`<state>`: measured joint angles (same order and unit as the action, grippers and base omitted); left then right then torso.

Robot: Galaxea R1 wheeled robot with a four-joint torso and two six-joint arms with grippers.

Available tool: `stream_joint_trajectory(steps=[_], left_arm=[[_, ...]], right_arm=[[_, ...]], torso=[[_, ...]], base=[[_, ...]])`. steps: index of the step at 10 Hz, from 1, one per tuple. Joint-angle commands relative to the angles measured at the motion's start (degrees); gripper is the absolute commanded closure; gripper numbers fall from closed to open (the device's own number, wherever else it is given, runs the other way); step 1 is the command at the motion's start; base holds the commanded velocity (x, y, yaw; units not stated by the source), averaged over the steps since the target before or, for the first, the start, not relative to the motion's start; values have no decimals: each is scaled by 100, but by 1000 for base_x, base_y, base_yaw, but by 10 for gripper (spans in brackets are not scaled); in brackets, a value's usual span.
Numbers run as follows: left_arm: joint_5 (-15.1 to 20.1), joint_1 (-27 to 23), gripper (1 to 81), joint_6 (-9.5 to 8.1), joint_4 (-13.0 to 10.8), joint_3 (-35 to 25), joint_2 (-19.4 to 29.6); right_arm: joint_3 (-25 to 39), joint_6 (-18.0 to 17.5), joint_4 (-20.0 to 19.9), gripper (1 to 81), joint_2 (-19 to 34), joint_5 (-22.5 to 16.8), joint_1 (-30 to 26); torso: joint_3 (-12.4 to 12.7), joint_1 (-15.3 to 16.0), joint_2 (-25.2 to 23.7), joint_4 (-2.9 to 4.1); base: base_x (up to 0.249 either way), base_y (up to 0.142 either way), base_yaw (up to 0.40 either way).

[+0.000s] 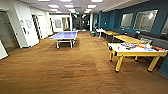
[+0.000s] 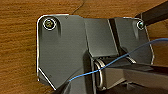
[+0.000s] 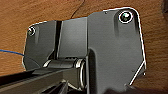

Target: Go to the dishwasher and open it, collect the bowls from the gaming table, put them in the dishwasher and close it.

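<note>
Brown carpet floor (image 1: pixel 75 72) lies nearest you. At two o'clock stands the yellow-legged, white-topped gaming table (image 1: pixel 136 51), long axis crosswise, nearer your right arm. Finger state of either gripper: cannot tell.

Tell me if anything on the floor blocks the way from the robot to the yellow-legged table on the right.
Nothing visible does. The brown carpet lies open up to the yellow-legged table at the right. The blue table-tennis table stands farther back to the left, off that line.
</note>
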<state>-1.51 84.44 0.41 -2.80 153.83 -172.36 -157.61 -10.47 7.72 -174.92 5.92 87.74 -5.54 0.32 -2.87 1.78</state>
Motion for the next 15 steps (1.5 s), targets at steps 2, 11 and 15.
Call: stream_joint_trajectory(steps=[2, 11, 15], left_arm=[[301, -283, 10, 46, -27, -2, 8], [301, -283, 10, 46, -27, -2, -27], [301, -284, 10, 46, -27, -2, -53]], right_arm=[[21, 28, 55, 10, -19, -294, -278], [12, 28, 46, 10, -19, -285, -296], [-14, 28, 46, 10, -10, -285, -313]], torso=[[0, 0, 0, 0], [0, 0, 0, 0], [0, 0, 0, 0]], base=[[185, 0, 0], [190, 0, 0], [196, 0, 0]])
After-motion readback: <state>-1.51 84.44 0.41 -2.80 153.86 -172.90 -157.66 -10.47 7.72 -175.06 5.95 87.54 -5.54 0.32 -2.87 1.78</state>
